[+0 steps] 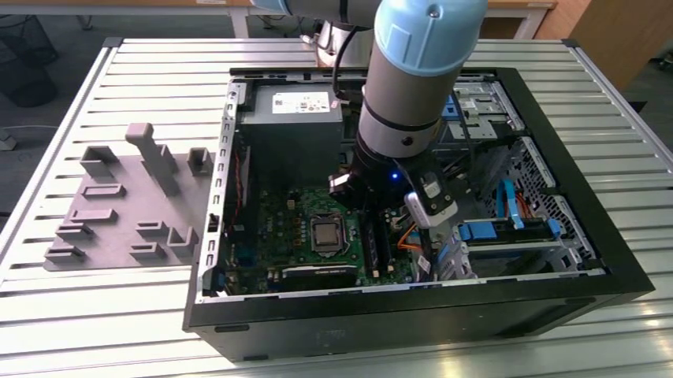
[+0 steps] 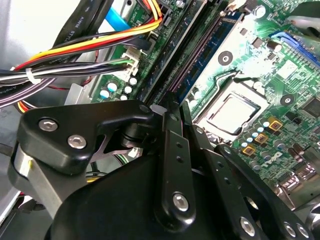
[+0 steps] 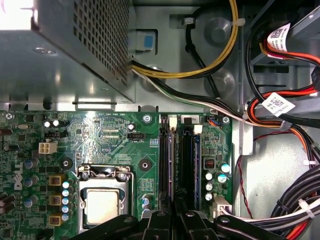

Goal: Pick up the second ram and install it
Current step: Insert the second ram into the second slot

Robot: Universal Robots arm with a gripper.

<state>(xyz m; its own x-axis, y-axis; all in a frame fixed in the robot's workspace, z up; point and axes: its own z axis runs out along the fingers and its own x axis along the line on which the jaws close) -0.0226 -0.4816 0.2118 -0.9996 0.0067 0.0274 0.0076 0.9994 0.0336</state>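
The second ram (image 3: 170,165) is a thin blue-green stick standing on edge in a slot of the green motherboard (image 3: 90,135), beside the processor socket (image 3: 102,200). My gripper (image 3: 174,216) is down inside the computer case (image 1: 421,315), at about the middle of the stick's length. In both wrist views the stick (image 2: 197,62) runs away from the black fingers (image 2: 170,140), in line with them. The gripper (image 2: 175,107) looks pinched shut on the stick's top edge. A neighbouring slot (image 3: 192,165) lies parallel on the cable side.
Bundles of coloured cables (image 3: 280,115) crowd the side of the slots away from the socket. The grey power supply box (image 1: 289,118) fills the case's far left corner. Blue drive brackets (image 1: 494,228) sit at the exterior view's right. A grey parts holder (image 1: 126,205) lies on the slatted table outside the case.
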